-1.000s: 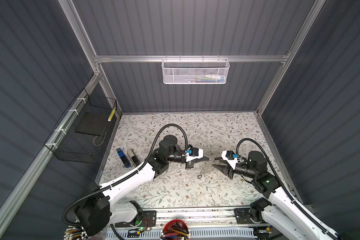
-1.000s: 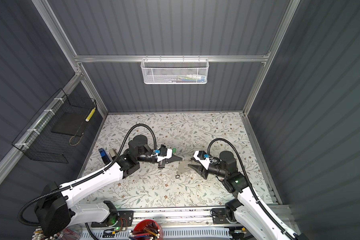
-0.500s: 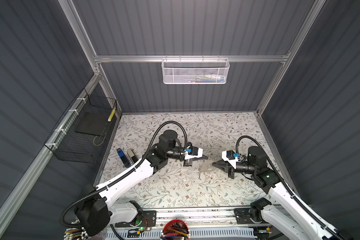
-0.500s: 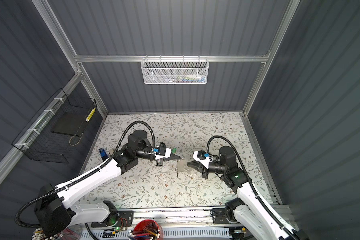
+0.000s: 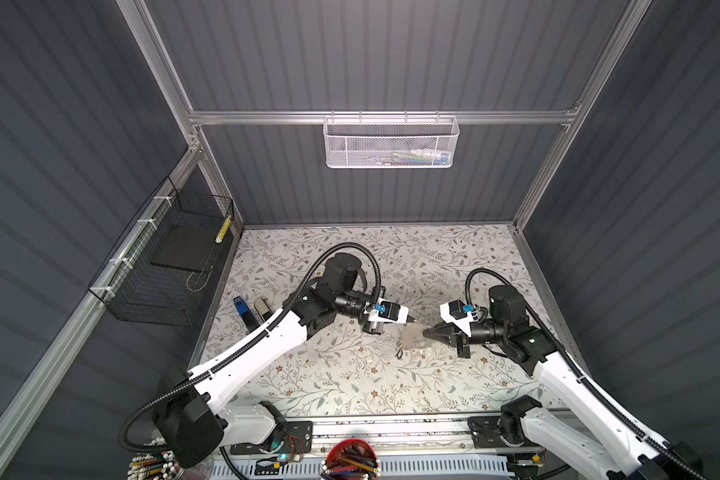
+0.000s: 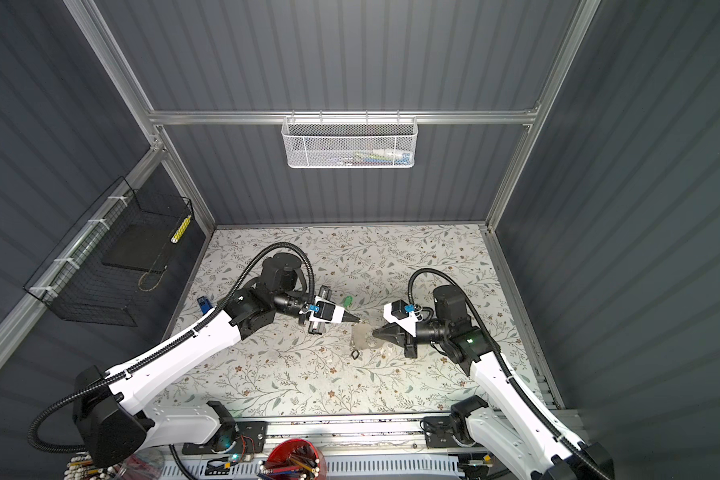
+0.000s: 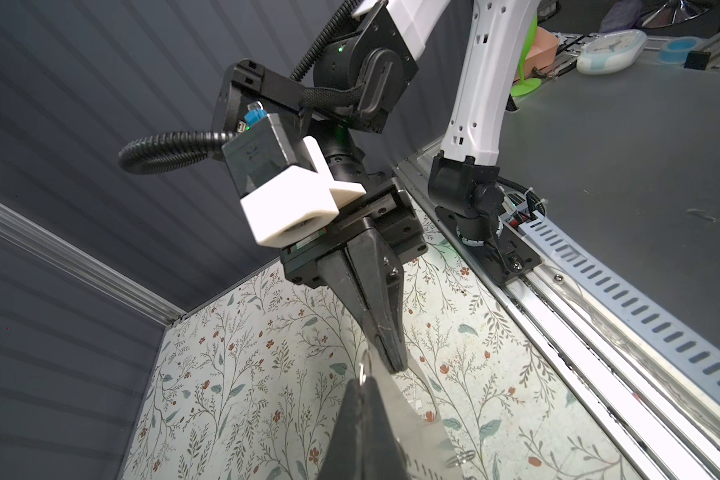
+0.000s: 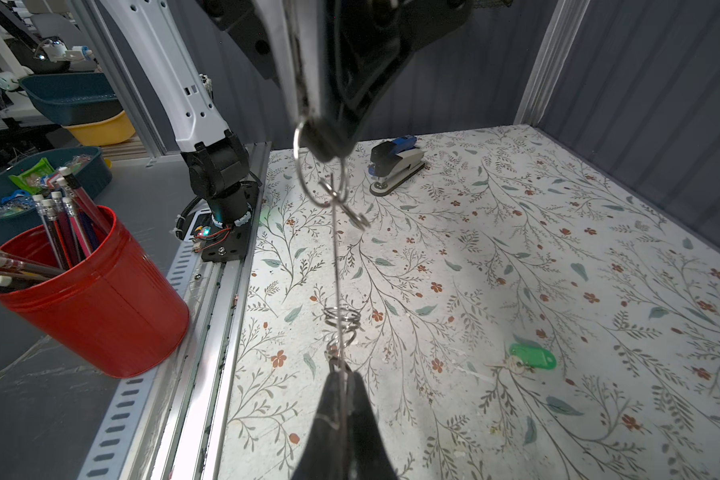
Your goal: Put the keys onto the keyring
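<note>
right claw (image 8: 341,372) pinches the edge-on keyring (image 8: 338,266); green-tagged key (image 8: 531,360) lies on the mat (image 8: 516,232).

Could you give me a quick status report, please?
Both shut on the keyring: left pincer, right pincer, opposite ends. Loose on the table: green-tagged key. Nothing blocking.

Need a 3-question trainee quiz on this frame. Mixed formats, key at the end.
1. True or false: the green-tagged key lies on the table, ungripped.
2. Pick one: the right end effector is shut on A) the green-tagged key, B) the keyring, C) nothing.
3. Fill in: the left end effector is ___ (open or shut).
Key: 1 true; 2 B; 3 shut.
</note>
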### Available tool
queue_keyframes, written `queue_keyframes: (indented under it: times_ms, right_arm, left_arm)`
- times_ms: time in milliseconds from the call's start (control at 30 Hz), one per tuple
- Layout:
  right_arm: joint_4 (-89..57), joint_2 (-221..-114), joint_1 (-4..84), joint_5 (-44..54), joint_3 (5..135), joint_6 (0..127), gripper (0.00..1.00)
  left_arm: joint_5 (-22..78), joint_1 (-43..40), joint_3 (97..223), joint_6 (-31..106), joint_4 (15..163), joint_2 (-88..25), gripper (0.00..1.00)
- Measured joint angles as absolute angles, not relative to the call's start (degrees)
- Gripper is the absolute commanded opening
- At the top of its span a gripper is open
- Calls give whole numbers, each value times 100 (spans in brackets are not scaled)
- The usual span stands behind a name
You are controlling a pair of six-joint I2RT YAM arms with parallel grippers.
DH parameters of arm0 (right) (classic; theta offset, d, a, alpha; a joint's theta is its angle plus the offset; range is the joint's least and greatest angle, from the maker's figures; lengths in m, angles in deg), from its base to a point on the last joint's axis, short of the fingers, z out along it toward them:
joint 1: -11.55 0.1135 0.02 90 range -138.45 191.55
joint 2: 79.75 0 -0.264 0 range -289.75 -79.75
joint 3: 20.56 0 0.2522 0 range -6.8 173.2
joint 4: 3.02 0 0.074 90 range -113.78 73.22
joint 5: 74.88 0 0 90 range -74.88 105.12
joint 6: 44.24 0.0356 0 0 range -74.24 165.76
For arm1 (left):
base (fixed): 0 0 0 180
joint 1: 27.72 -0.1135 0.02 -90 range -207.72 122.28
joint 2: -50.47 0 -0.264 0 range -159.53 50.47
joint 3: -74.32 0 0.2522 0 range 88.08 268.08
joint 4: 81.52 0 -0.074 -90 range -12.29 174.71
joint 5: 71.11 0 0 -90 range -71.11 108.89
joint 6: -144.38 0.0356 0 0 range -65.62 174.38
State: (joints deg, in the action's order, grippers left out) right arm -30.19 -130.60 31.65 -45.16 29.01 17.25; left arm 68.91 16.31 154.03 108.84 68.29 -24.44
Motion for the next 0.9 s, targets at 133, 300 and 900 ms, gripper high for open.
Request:
queue_keyframes:
  times_ms: [133,300,900]
  right_arm:
    - [-3218,-13198,3132,-4627,2995,1633,0]
    - [-3312,-13440,3062,-4568,3151,1626,32]
    - [-2117,-12605,3137,-1805,2320,3648,61]
  left_arm:
    - [6810,1631,15545,11290,6442,-2486,0]
    - [6662,1609,15578,11281,6199,-2578,0]
    - [4607,1812,14673,7284,8136,-2691,0]
